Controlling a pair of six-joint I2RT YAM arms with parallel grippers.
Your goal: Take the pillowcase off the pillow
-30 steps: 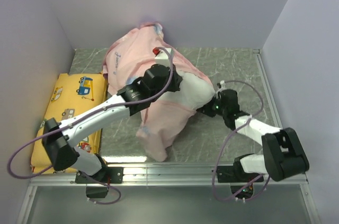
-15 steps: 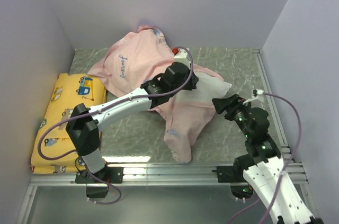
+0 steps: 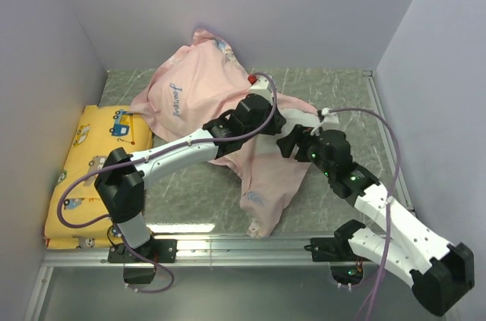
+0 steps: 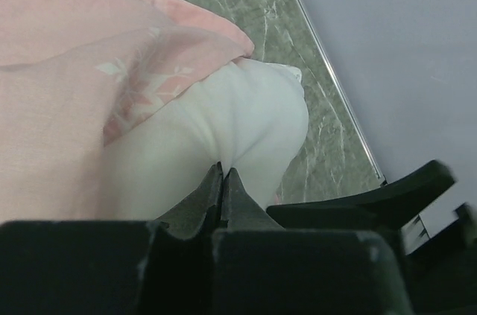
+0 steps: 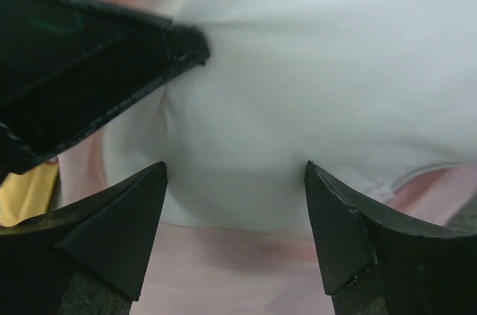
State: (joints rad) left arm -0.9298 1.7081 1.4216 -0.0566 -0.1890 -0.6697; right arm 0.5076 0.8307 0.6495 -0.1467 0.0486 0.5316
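Note:
The pale pink pillowcase [image 3: 190,89] lies bunched at the table's middle, and one end trails toward the front edge. The white pillow [image 3: 302,118] pokes a corner out of it on the right. My left gripper [image 3: 275,121] is shut on a fold of the pillow [image 4: 246,114], its fingertips [image 4: 223,175] pressed together on the white fabric next to the pillowcase [image 4: 74,69]. My right gripper [image 3: 291,143] stands open just in front of the pillow [image 5: 298,69]. Its fingers [image 5: 141,211] are wide apart with nothing between them, over the pillowcase hem [image 5: 246,278].
A yellow vehicle-print cushion [image 3: 87,162] lies along the left wall. Grey walls close the table at the back and both sides. A metal rail [image 3: 243,249] runs along the front edge by the arm bases. The left gripper's body [image 5: 74,54] crowds the right wrist view.
My right arm has swung in from the right to the pillow's corner, jaws opening wider. My left gripper kept its hold and shifted right, dragging pillow and pillowcase along.

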